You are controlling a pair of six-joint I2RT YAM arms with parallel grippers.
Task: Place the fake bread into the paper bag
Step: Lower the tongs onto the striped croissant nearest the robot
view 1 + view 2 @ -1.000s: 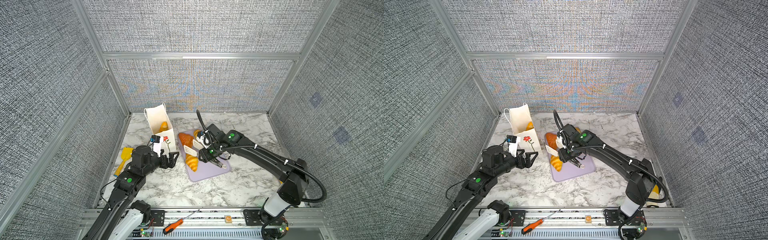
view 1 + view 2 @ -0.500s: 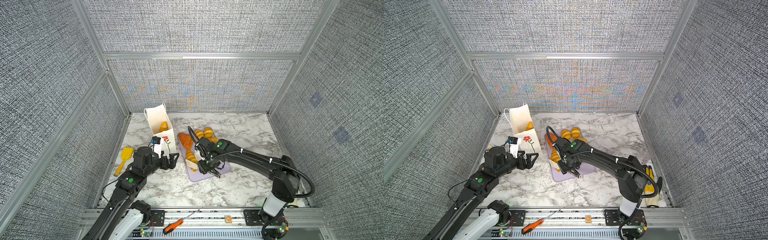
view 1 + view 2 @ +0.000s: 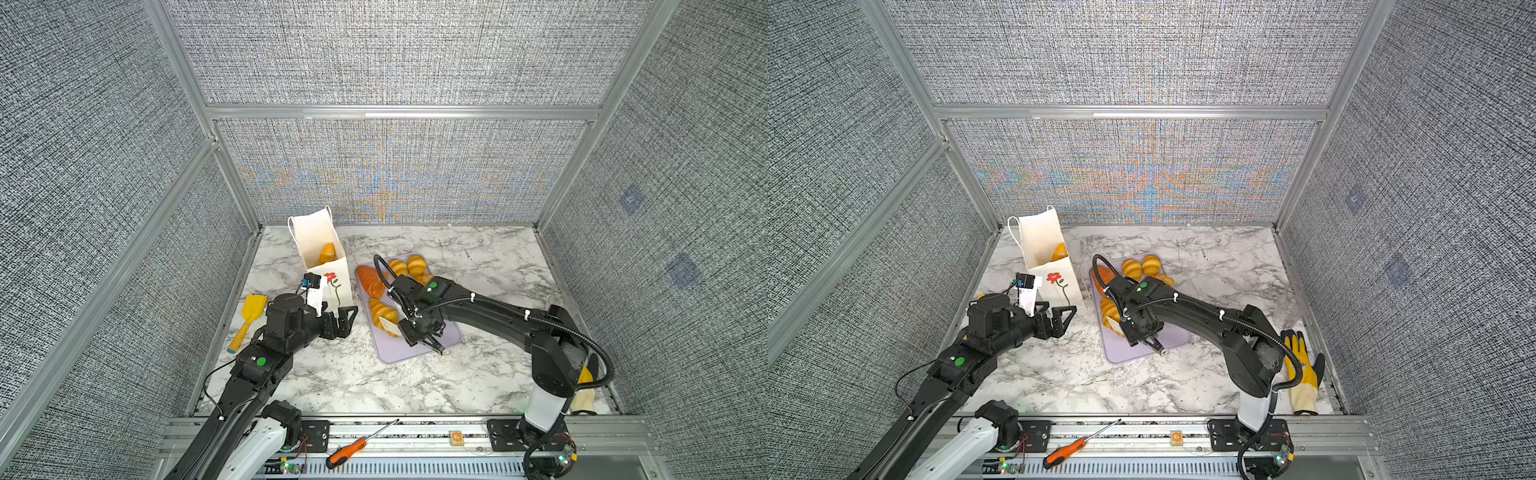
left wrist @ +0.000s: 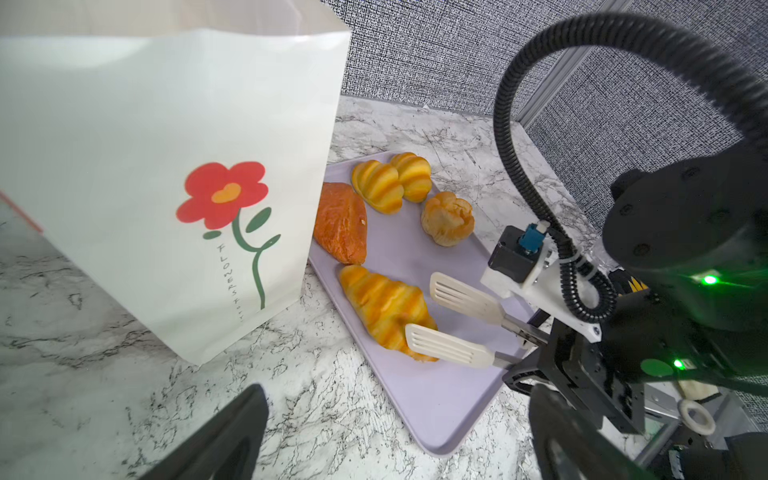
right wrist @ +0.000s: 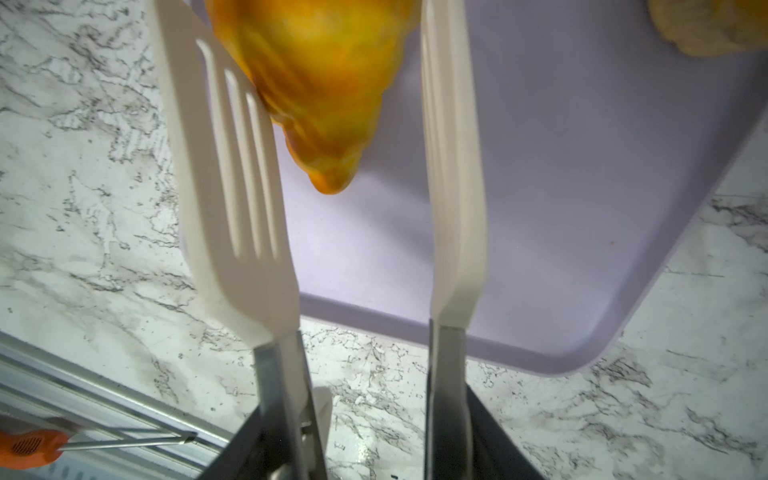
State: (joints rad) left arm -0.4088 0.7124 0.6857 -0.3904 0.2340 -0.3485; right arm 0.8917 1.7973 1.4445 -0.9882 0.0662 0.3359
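The white paper bag (image 3: 322, 253) (image 3: 1054, 270) (image 4: 166, 166) stands open with one piece of fake bread (image 3: 328, 252) inside. On the purple tray (image 3: 399, 353) (image 4: 436, 399) lie a yellow croissant (image 3: 380, 313) (image 4: 386, 307), a reddish-brown croissant (image 3: 370, 280) (image 4: 340, 222), two striped rolls (image 4: 376, 187) and a puffy bun (image 4: 448, 218). My right gripper (image 3: 419, 330) (image 5: 365, 436) is shut on white tongs (image 4: 453, 349) (image 5: 241, 187). Their blades stand apart on either side of the yellow croissant's (image 5: 324, 83) tip. My left gripper (image 3: 347, 320) (image 4: 397, 390) hangs open and empty in front of the bag.
A yellow spatula (image 3: 249, 320) lies by the left wall. An orange screwdriver (image 3: 347, 451) and a small block (image 3: 456, 437) rest on the front rail. A yellow glove (image 3: 1302, 374) lies beside the right arm's base. Wall panels enclose three sides.
My right arm has swung down and toward the tray's near end, bringing the tongs around the yellow croissant. The rolls behind it have come into view. The left arm has barely moved.
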